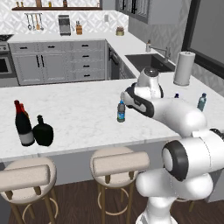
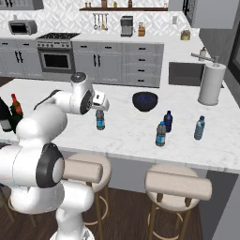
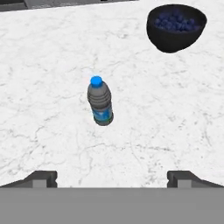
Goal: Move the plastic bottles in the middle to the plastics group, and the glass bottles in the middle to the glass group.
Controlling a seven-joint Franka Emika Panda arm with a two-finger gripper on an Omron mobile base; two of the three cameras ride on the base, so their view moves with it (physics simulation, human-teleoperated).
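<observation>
The claw [image 3: 112,177] hung spread and empty above the water bottle [image 3: 100,101], which stood upright mid-frame on the marble surface [image 3: 52,65]. Best to descend centred, straddling its body below the cap.

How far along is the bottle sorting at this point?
Done: the squat black bottle stands beside the wine bottles, and one water bottle stands by the dark-blue bottle. In hand: the open gripper hovers over the last water bottle, not gripping it. Left: carry it to the plastics.
</observation>
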